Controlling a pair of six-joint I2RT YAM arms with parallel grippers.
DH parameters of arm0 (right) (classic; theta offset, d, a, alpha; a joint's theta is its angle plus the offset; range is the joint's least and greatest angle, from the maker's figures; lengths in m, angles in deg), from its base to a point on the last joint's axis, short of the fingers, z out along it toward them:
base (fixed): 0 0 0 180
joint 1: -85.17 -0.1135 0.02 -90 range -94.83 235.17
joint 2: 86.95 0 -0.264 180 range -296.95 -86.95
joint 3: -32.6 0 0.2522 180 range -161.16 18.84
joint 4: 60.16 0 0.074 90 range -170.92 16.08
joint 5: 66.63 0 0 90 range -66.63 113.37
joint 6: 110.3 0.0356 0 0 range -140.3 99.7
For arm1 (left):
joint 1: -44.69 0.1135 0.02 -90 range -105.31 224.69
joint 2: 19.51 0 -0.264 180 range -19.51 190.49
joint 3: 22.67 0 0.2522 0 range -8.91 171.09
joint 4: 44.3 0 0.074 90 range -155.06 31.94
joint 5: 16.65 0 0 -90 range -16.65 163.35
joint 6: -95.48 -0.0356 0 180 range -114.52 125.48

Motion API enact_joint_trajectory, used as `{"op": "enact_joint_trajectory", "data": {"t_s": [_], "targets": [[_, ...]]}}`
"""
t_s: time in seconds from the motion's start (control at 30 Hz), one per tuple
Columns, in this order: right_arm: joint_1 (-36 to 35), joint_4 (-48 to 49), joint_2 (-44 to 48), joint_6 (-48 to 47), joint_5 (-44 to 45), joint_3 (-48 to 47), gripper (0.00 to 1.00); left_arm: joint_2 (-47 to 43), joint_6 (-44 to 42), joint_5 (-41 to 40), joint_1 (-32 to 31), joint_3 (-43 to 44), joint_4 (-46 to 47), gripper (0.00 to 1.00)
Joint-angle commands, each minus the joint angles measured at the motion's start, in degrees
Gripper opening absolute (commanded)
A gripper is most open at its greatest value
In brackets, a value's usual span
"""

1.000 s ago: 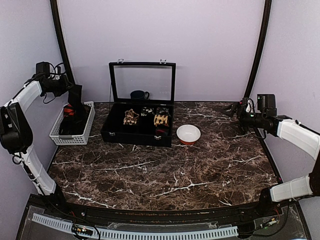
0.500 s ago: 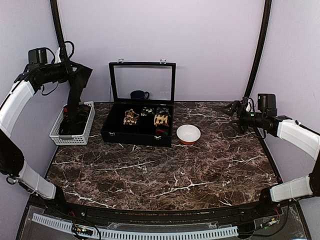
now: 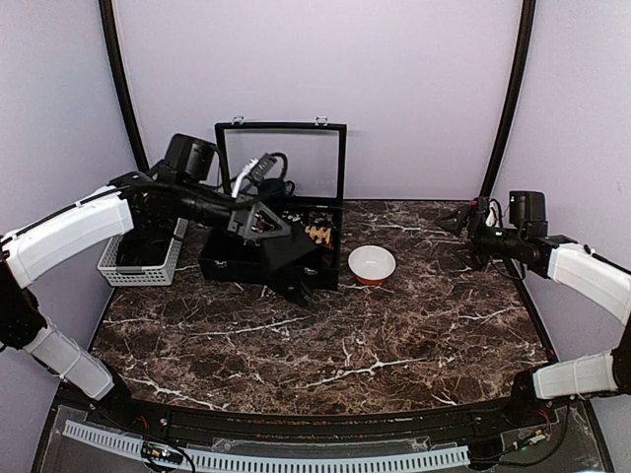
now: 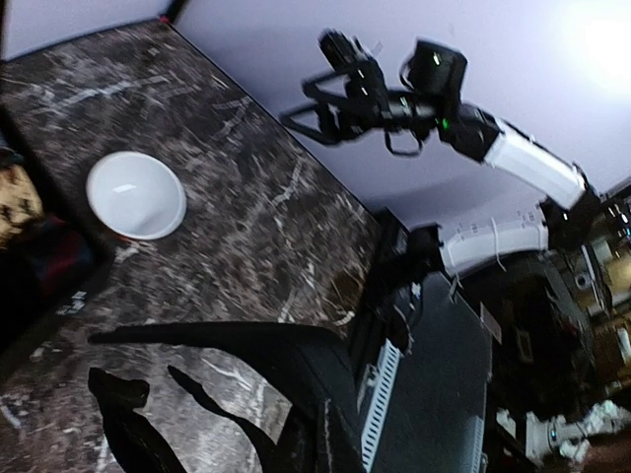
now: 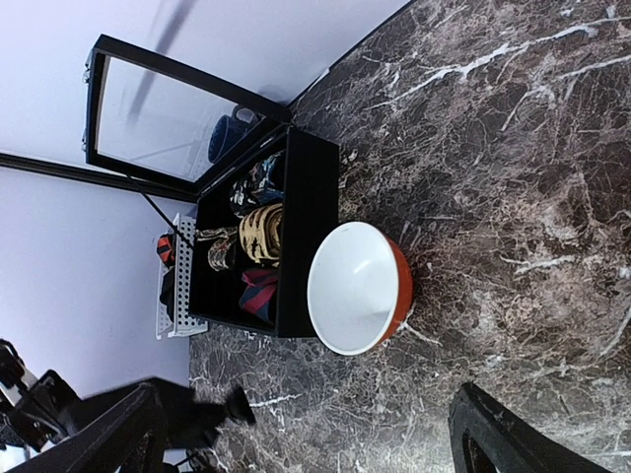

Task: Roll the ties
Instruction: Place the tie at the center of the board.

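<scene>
Swung from basket (image 3: 110, 268) to front of case (image 3: 222, 268): left gripper (image 3: 254, 219), closed tight on black tie (image 3: 288, 254), which is hung over table (image 3: 414, 335). Right gripper (image 3: 463, 225) is spread wide, empty. Laying tie flat is judged next.

Soft, even lighting; left wrist view blurred, glary.

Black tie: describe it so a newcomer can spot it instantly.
Find the open glass-lidded black case at the back of the table. In front of it, the left gripper has its jaws shut on the black tie, which hangs down. It is plain black and unrolled, unlike the patterned rolled ties in the case.
</scene>
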State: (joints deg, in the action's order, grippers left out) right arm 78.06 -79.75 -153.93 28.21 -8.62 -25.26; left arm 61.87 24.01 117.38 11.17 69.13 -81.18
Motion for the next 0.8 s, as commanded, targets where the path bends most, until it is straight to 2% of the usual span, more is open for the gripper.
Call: {"op": "enact_joint_trajectory", "data": {"t_s": [0.0, 0.17, 0.23, 0.3, 0.37, 0.47, 0.6, 0.77], "targets": [[-0.4, 0.5, 3.0, -0.4, -0.1, 1.6, 1.0, 5.7, -1.4, 5.3, -9.7, -0.1, 3.5, 0.0], [-0.3, -0.6, 5.3, -0.3, 0.7, 3.6, 1.0, 16.3, -4.3, 8.3, -13.8, 3.2, 2.9, 0.01], [-0.4, -1.2, 5.8, -0.4, 1.2, 4.2, 1.0, 18.3, -4.5, 2.8, -12.4, 3.3, 3.1, 0.14], [-0.7, -2.3, 6.0, -0.9, 1.8, 4.4, 0.99, 18.6, -2.9, -1.9, -8.1, 1.9, 3.4, 0.27], [-1.5, -4.5, 6.0, -1.8, 3.2, 4.2, 0.98, 16.6, -0.6, -6.9, -3.4, -2.0, 5.6, 0.45], [-4.3, -7.4, 5.8, -3.8, 5.5, 3.4, 0.97, 11.0, -5.3, -18.2, -2.1, -5.8, 2.4, 0.59], [-9.0, -10.9, 4.6, -7.4, 9.4, 1.7, 0.95, 1.3, -6.0, -19.8, -3.7, -17.5, 6.2, 0.64], [-16.8, -14.2, 1.6, -12.4, 14.9, -0.7, 0.93, -7.3, -5.3, -26.4, -13.5, -31.5, 8.8, 0.67]]}}
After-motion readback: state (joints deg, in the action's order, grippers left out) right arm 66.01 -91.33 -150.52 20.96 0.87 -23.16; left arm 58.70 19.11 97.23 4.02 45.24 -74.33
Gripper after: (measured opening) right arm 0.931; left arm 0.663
